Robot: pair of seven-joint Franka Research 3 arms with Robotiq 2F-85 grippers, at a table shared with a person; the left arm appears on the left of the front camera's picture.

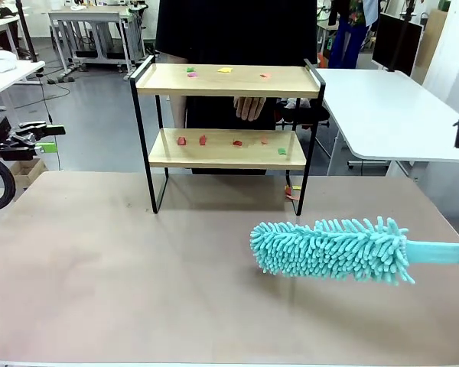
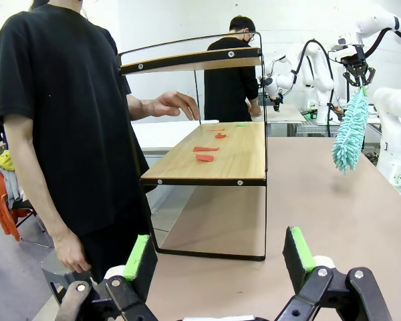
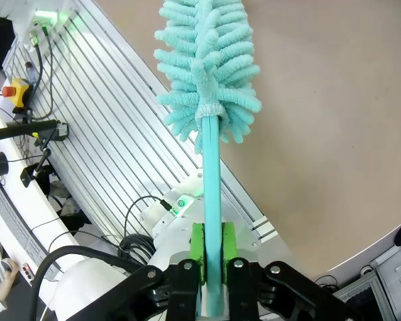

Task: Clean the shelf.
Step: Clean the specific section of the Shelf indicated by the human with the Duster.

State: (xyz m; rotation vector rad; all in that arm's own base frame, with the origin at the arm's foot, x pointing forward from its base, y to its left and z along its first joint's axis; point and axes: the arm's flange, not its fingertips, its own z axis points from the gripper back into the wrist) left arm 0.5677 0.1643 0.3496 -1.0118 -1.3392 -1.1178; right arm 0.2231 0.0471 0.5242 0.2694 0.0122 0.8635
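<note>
Shelf (image 1: pixel 291 80) with coloured scraps (image 1: pixel 182 141), on table (image 1: pixel 99 267)

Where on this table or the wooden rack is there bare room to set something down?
The brown tabletop is bare in front of the two-tier wooden shelf with its black frame and left of the fluffy teal duster that the right gripper holds. Both boards are dotted with small coloured scraps, and the person's hand reaches between them from behind.

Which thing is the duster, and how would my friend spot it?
Look at the big brown table, in front of the small wooden shelf. Over its right side the right gripper holds a duster: the only fluffy turquoise thing, like a fuzzy caterpillar.
</note>
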